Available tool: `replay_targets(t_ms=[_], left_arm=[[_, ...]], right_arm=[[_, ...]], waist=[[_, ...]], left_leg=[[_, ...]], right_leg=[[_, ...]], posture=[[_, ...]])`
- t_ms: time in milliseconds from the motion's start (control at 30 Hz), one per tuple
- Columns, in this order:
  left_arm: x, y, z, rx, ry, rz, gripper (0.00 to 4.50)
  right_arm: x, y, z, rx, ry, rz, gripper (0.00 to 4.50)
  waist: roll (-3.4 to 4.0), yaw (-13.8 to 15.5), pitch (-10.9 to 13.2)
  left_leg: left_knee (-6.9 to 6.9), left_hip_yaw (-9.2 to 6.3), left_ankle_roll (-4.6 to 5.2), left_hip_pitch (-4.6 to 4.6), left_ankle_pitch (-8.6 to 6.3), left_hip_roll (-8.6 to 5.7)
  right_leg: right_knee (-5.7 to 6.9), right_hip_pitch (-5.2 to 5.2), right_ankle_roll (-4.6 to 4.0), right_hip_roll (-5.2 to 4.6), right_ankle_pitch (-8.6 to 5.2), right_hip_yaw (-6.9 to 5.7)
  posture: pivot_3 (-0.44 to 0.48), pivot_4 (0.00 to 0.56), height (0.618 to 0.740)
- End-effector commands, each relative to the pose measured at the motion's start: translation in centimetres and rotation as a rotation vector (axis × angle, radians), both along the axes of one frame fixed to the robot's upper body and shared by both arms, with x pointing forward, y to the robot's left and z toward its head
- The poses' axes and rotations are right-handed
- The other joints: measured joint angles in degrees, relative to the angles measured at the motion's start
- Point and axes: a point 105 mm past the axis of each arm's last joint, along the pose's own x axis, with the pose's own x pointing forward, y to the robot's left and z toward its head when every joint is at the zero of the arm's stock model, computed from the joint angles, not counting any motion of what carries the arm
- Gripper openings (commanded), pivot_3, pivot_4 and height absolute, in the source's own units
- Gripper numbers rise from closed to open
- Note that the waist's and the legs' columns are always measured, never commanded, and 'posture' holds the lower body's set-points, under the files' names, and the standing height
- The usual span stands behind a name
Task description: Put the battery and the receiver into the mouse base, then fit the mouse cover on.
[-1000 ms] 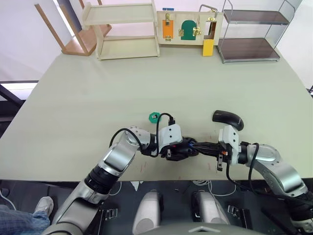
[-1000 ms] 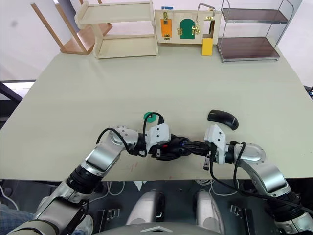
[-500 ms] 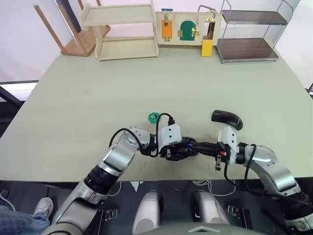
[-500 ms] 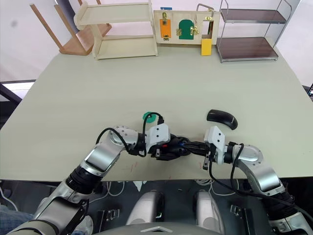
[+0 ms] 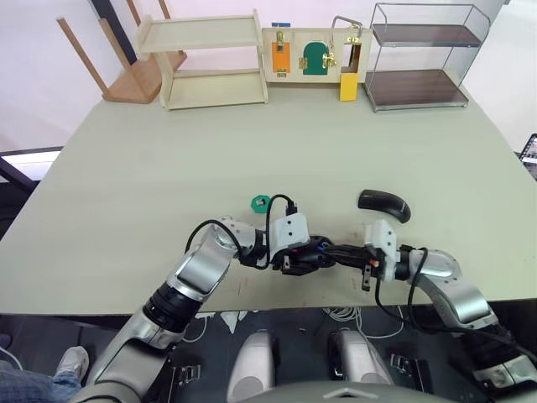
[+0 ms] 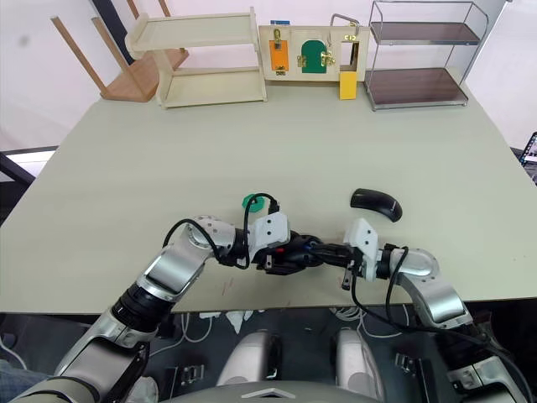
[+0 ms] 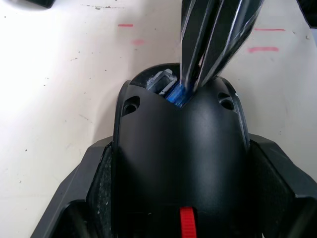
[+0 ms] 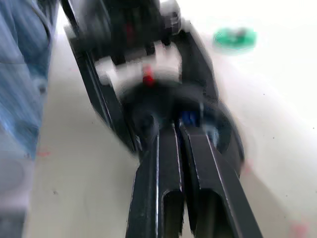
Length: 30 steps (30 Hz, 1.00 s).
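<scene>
Inside mouse base [image 7: 178,163], L wrist view shows battery [image 7: 177,93] under right claw [image 7: 198,82] tips

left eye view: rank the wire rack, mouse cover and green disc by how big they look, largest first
1. wire rack, largest by far, though it stands farthest from the camera
2. mouse cover
3. green disc, smallest

The cover and the disc lie about equally near, so their order is safe.
</scene>
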Motion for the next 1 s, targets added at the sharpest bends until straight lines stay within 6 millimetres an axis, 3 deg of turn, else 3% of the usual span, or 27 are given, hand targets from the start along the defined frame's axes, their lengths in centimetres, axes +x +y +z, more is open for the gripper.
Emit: replay_targets(t_ms=[33, 133, 300, 433, 633, 1000], left_arm=[[-1.0, -0.3, -1.1, 0.006, 0.065, -0.028, 2.94], [-1.0, -0.3, -1.1, 0.005, 0.064, -0.028, 2.94], [-0.9, -0.4, -1.1, 0.006, 0.064, -0.027, 2.94], [-0.8, -0.5, -1.1, 0.005, 0.064, -0.028, 2.94], [-0.8, -0.5, -1.1, 0.005, 0.060, -0.030, 2.94], [-0.8, -0.4, -1.2, 0.003, 0.060, -0.029, 2.94]], right_arm=[[-0.8, -1.9, -5.3, -0.162, 0.225, -0.096, 0.12], [-0.8, -2.5, -6.2, -0.217, 0.276, -0.116, 0.12], [-1.0, -2.9, -6.2, -0.260, 0.278, -0.100, 0.12], [-0.2, -2.2, -3.2, -0.135, 0.196, -0.092, 0.12], [-0.7, -2.0, 0.2, -0.013, 0.023, -0.040, 0.12], [-2.2, -4.6, 3.4, 0.175, -0.090, -0.069, 0.12]], waist=[[0.04, 0.0, -0.2], [0.02, 0.0, -0.5], [0.07, 0.0, -1.1], [0.09, 0.1, -1.2], [0.11, 0.3, -1.1], [0.30, 0.6, -0.4]], left_leg=[[-0.03, 0.01, 0.00, 0.05, 0.00, 0.00], [-0.07, 0.00, 0.00, 0.11, 0.00, 0.01], [-0.17, 0.00, 0.00, 0.23, -0.01, 0.01], [-0.22, 0.00, 0.00, 0.22, -0.01, 0.01], [-0.22, -0.01, 0.00, 0.08, -0.01, -0.01], [-0.22, -0.06, 0.00, -0.21, -0.01, -0.03]], right_leg=[[-0.01, 0.04, -0.01, 0.00, 0.00, 0.01], [-0.02, 0.08, -0.04, 0.00, -0.02, 0.01], [-0.04, 0.15, -0.12, -0.01, -0.07, 0.01], [-0.10, 0.14, -0.13, -0.02, -0.08, 0.00], [-0.16, 0.08, -0.13, -0.03, -0.08, -0.03], [-0.20, -0.09, -0.12, -0.06, -0.08, -0.13]], posture=[[0.000, 0.150, 0.740], [0.000, 0.150, 0.740], [0.000, 0.150, 0.740], [0.000, 0.150, 0.740], [0.000, 0.150, 0.740], [0.000, 0.150, 0.740]])
